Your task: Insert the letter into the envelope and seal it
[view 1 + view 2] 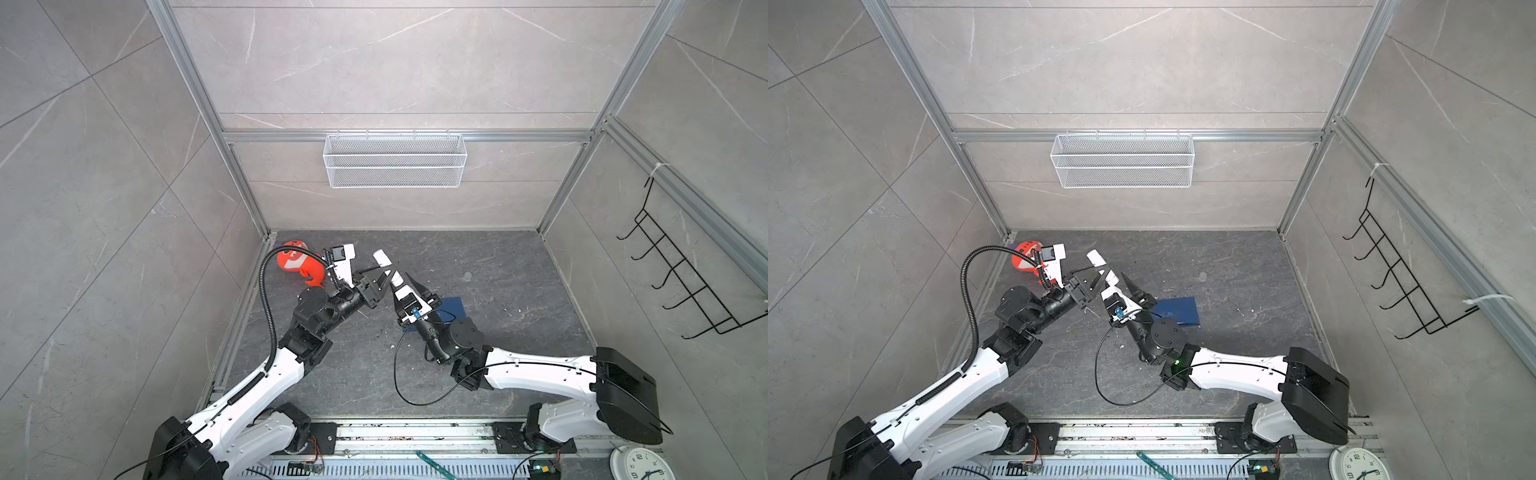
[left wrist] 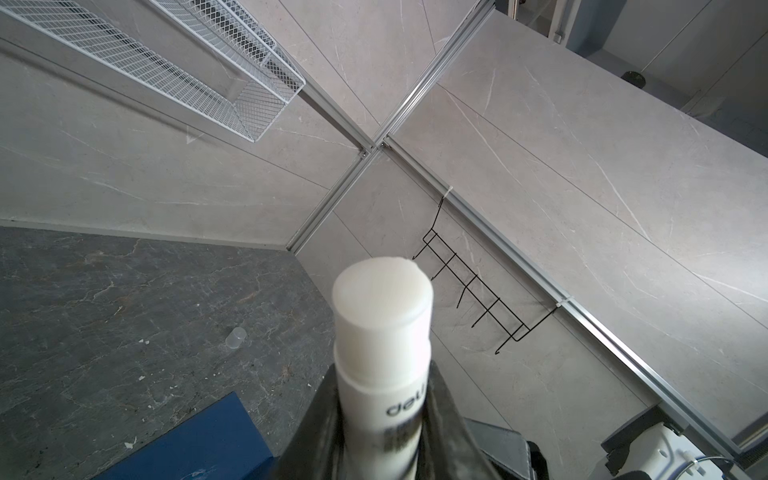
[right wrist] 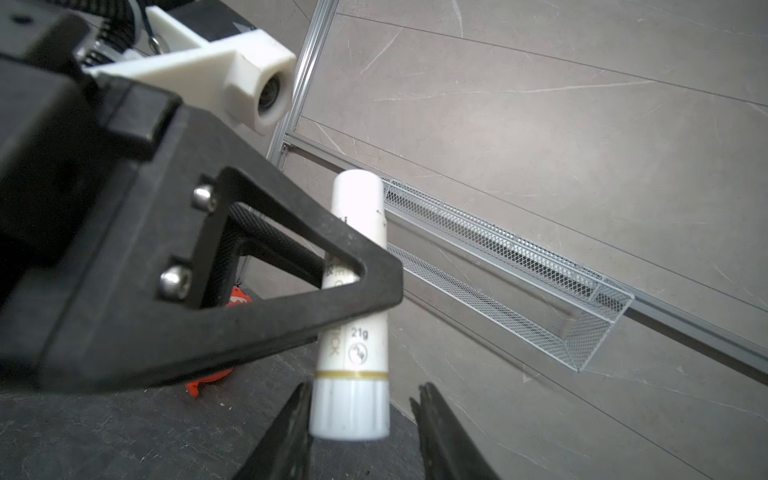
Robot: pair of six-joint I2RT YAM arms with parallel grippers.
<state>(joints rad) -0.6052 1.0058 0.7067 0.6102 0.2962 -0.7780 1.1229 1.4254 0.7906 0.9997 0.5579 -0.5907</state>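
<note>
**Mia:** Where is the envelope?

**Tom:** The blue envelope [image 1: 455, 305] lies flat on the table [image 1: 498, 332]. It is in the middle of both top views, partly under the right arm [image 1: 540, 370]. I can't see the letter anywhere. Maybe it's inside, but I can't tell.

**Mia:** How will the envelope feel?

**Tom:** Thin, light and bendy, I think. It's best to press it down flat or pinch it at an edge.

**Mia:** And the glue stick?

**Tom:** The glue stick [image 3: 359, 195] looks hard, smooth and round, so it could slip or spin. The left gripper [image 1: 387, 275] pinches it around the middle. The right gripper [image 3: 362, 390] has its jaws spread on both sides of the bottom end, with a gap on one side.

**Mia:** Which view shows that gap?

**Tom:** The right wrist view shows it best, low in the middle of the frame. The left wrist view shows something else. The top of the stick is bare, and a corner of the envelope sits at the lower left.
</note>
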